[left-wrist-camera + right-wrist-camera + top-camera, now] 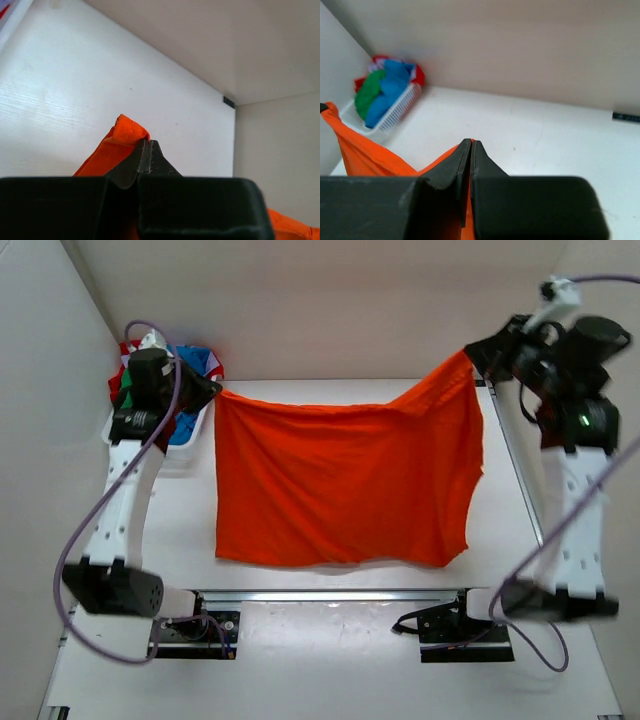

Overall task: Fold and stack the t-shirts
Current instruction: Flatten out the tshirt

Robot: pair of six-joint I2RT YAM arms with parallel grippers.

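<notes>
Two closed grippers hold one orange t-shirt [345, 485] spread wide between them over the desk [330, 660]. The left gripper [208, 390] has its fingers pressed tight on the shirt's upper left corner, close to the far left corner of the desk. A small fold of orange cloth pokes out beside its fingertips in the left wrist view. The right gripper [478, 352] is clamped just as tightly on the upper right corner, by the far right corner of the desk.

The shirt is plain, bright and a single colour, with soft creases running across it. Its top edge sags in a shallow curve between the two held corners. Its lower hem reaches towards the near edge of the desk, and whether the hem rests on the surface cannot be told. The shirt's right edge bends inwards partway down.

A white basket [400, 112] with slotted walls sits in the far left corner of the desk, just beside the left gripper. Bundled inside it are a blue t-shirt [390, 90], a green t-shirt [370, 92] and a red t-shirt [418, 75], heaped above the rim.
</notes>
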